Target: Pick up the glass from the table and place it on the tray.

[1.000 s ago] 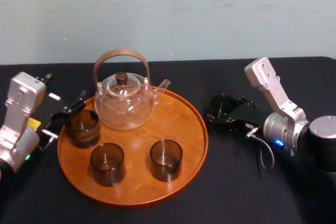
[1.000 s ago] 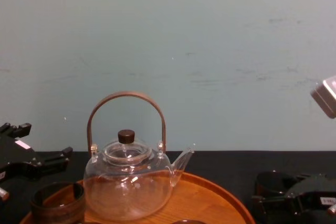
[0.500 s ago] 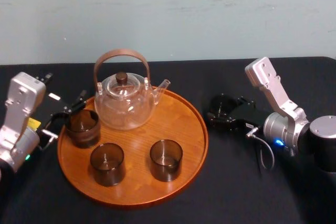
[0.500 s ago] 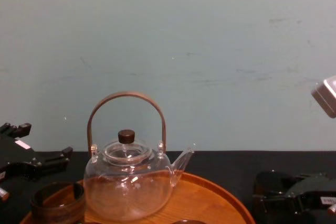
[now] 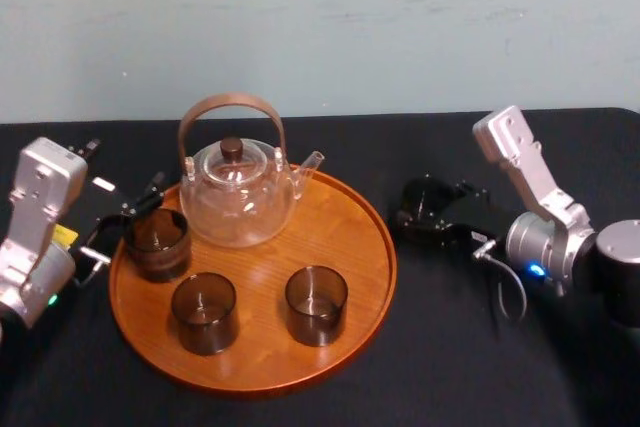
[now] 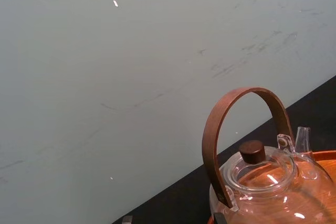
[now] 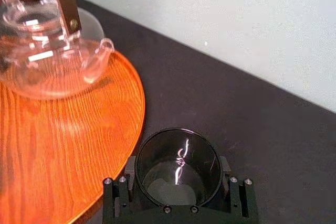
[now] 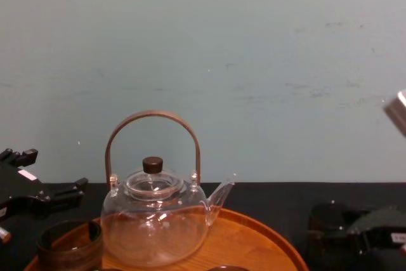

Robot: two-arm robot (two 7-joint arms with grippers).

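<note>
Far left, at the tray's 9 o'clock rim: left gripper (image 5: 125,222), black fingers spread wide, clamping nothing. Just beside it, on the wood: a smoky cylindrical tumbler (image 5: 157,243). Next, the tray (image 5: 345,227) itself: round, orange-brown, visible grain, low raised rim. At its 12 o'clock, a clear bulbous glass teapot (image 5: 238,192) with an arched brown handle, dark knob lid and short spout aimed at 2 o'clock. At 7 o'clock, a second tumbler (image 5: 204,312); at 4 o'clock, a third tumbler (image 5: 316,304). Bare wood from the centre out to the 2 and 3 o'clock rim. Beyond that rim, off the tray, over the matte black table (image 5: 450,347): the glass (image 7: 177,169), dark, thin-walled and open-topped. Pinched from both sides by the right gripper (image 7: 177,184). Resting on the cloth or raised: cannot tell. Open black cloth around it from 12 through 6 o'clock.
</note>
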